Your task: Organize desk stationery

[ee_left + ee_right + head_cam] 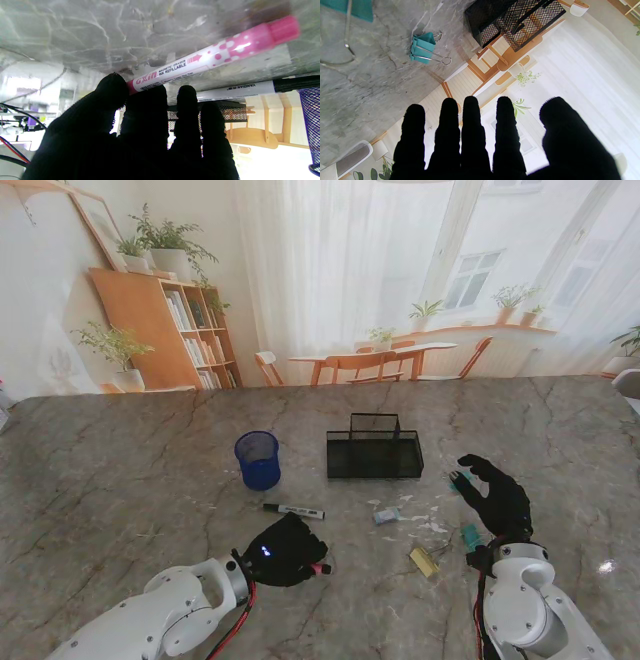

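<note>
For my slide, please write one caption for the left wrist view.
Left hand fingertips touching a pink whiteboard marker on the marble table.

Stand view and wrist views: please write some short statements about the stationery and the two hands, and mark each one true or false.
1. The left hand is on the pink marker. True.
2. The blue mesh cup lies tipped on its side. False: it stands upright.
3. The right hand holds a teal binder clip. False: its fingers are spread and hold nothing; the clip lies on the table.
4. The black-capped marker lies on the table, nearer to me than the cup. True.
5. The black mesh organizer stands left of the cup. False: it stands to its right.
</note>
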Available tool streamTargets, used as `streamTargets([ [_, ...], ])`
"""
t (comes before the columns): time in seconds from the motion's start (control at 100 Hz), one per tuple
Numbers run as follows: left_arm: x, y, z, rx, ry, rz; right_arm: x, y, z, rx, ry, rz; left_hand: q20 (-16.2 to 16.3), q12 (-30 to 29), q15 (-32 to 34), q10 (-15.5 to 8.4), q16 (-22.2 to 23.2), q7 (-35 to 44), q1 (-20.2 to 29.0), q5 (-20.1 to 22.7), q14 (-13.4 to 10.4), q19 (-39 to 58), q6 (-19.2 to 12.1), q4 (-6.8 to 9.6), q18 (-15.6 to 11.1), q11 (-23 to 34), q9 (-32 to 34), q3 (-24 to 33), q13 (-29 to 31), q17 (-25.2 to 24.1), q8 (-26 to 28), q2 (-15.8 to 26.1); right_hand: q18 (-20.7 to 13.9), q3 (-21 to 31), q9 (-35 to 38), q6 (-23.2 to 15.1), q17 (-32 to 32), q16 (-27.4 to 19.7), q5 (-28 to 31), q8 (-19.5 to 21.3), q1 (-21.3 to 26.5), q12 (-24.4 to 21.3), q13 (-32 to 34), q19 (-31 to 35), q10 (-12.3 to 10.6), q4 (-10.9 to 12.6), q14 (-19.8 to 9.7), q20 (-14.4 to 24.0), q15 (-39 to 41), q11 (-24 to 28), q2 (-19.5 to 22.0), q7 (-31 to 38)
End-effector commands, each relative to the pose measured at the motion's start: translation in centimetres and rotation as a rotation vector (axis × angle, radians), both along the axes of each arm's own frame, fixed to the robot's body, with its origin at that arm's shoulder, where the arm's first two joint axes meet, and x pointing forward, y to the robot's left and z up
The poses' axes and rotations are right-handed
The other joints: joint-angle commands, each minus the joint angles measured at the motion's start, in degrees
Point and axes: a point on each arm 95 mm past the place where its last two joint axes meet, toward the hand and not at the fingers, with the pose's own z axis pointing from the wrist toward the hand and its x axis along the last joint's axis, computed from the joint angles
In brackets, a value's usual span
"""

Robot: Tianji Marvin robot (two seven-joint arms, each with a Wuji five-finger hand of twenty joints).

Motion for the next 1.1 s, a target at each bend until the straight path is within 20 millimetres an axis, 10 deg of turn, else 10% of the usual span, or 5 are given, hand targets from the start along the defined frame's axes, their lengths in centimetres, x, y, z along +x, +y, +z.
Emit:
streamTargets([
  [0.0, -0.5, -0.1, 0.1, -0.022, 0.002, 0.002, -0.1, 0.1, -0.1, 0.007, 0.008, 0.002, 1.68, -0.04, -0.29, -5.75, 0.68, 7.83, 1.72, -0.15, -0.11, -0.72, 1.04, 8.47, -1.44, 0.18, -0.93, 6.24, -2.4, -1.29, 2.9, -1.41, 0.33, -1.31, 0.01, 0.18, -1.15, 0.92, 1.0, -0.06, -1.1, 1.31, -0.76, 1.02, 0.33, 1.75, 0.09, 0.89, 0.38, -0.27, 1.87, 0.39],
  [1.09, 2.0, 0.8, 8.8, -0.793, -0.071, 0.476, -0.4, -0.4, -0.3, -0.006, 0.001, -0.013, 3.69, -0.62, -0.89, -5.87, 0.6, 6.87, 3.73, -1.11, -0.51, -2.31, 0.81, 8.63, -2.2, 0.01, -2.3, 2.92, -3.41, -1.7, 2.72, -0.42, 0.25, -1.95, 0.15, 0.45, -1.32, 1.09, 1.53, 0.2, -0.81, 1.4, -0.98, 1.22, 0.55, 1.83, 0.18, 1.02, 0.7, -0.26, 2.44, 0.71],
])
